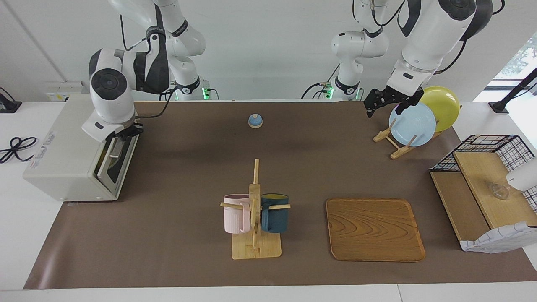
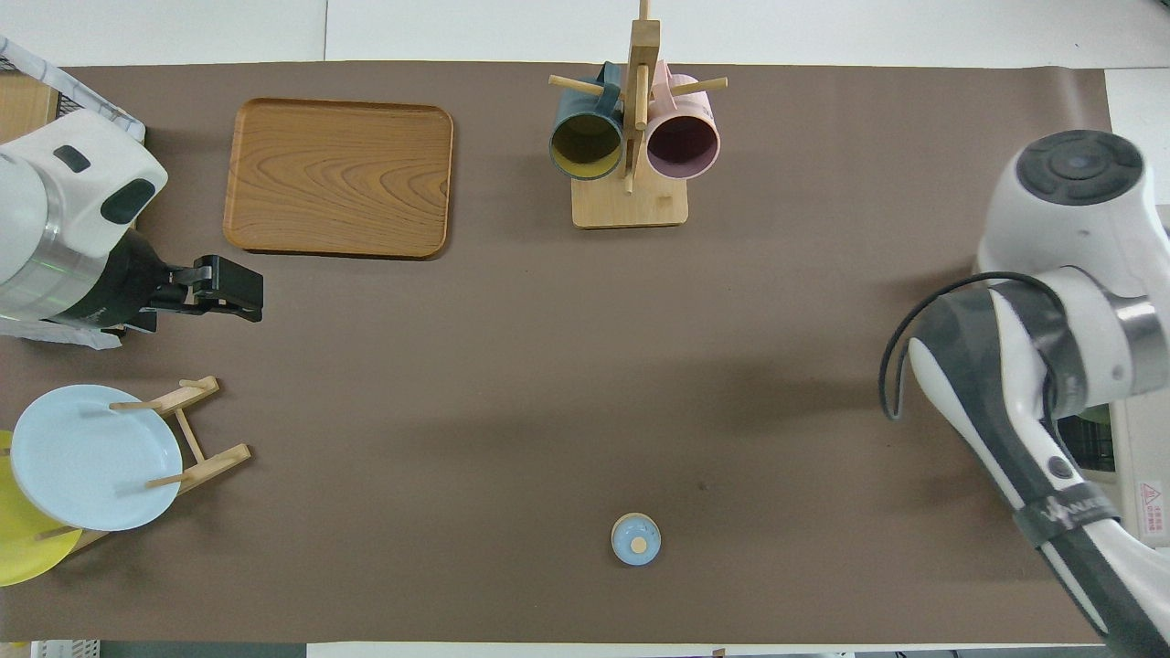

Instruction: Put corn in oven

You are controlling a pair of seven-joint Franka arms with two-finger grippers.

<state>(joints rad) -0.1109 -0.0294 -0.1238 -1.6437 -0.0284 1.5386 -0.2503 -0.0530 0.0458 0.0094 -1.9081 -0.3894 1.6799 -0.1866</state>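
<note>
No corn shows in either view. The off-white oven (image 1: 63,163) stands at the right arm's end of the table, and its dark glass door (image 1: 114,167) is upright or only slightly ajar. My right gripper (image 1: 126,133) is at the top edge of that door. In the overhead view the right arm covers its gripper and most of the oven (image 2: 1143,457). My left gripper (image 1: 369,110) waits in the air beside the plate rack, holding nothing, and it also shows in the overhead view (image 2: 251,291).
A mug tree (image 1: 254,209) with a pink and a dark blue mug stands mid-table beside a wooden tray (image 1: 373,228). A plate rack (image 1: 394,144) holds a light blue and a yellow plate. A small blue knobbed lid (image 1: 255,121) lies nearer to the robots. A wire shelf (image 1: 482,184) stands at the left arm's end.
</note>
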